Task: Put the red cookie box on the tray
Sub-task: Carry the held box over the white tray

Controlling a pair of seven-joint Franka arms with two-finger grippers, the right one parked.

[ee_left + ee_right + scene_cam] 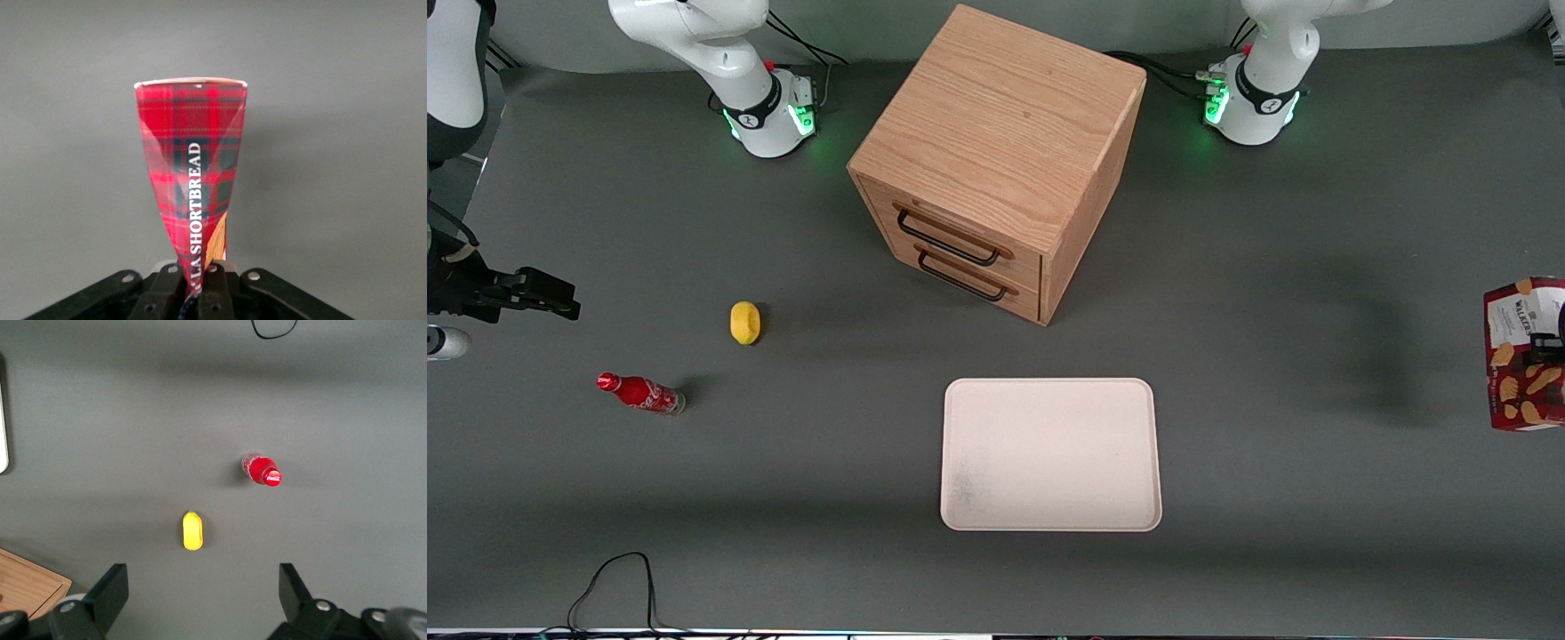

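Biggest worry here is the grip: the claw (198, 283) is pinched shut on just one narrow end of the red cookie box (191, 167), so the whole carton hangs out past the fingers, and I'd guess it could swing, twist or slip out on the way over. The box is held up in the air at the working arm's end of the tabletop (1316, 533), well apart from the tray (1129, 516), which sits nearer the front camera than the wooden drawer cabinet (996, 133) and has nothing on it. So there's a long sideways carry left, and a fast move or a tilted release might land it on the rim or half off. As for looks, it's a flat carton, red tartan on the narrow side with white "SHORTBREAD" lettering, and the broad face (1525, 351) shows a white label panel and golden cookie pictures.
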